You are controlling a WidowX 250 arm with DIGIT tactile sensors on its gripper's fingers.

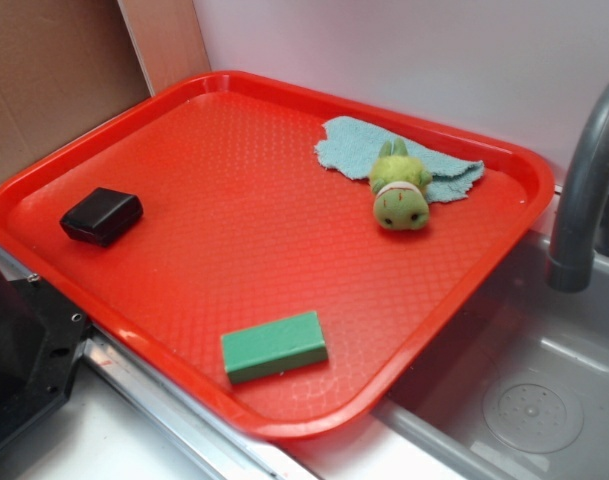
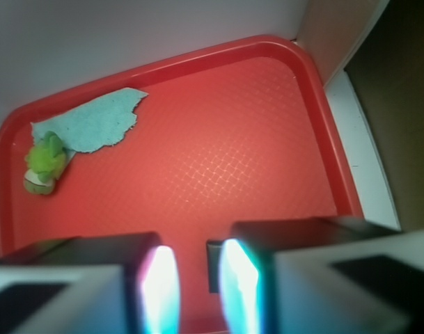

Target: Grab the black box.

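The black box [image 1: 102, 215] is a small glossy block lying near the left rim of the red tray [image 1: 234, 240]. No gripper shows in the exterior view. In the wrist view my gripper [image 2: 198, 292] is open, its two fingers held above the tray [image 2: 232, 153] with mostly bare tray floor in the gap between them. Below them, a sliver of the black box [image 2: 214, 268] peeks out just inside the right fingertip [image 2: 241, 289]; the finger hides the rest of it.
A green block [image 1: 274, 346] lies near the tray's front edge. A green plush toy [image 1: 399, 195] [image 2: 43, 163] rests on a blue cloth [image 1: 349, 145] [image 2: 93, 122] at the far corner. A faucet [image 1: 584, 180] and sink [image 1: 524, 400] are to the right, and a black machine body [image 1: 19, 350] is at the front left.
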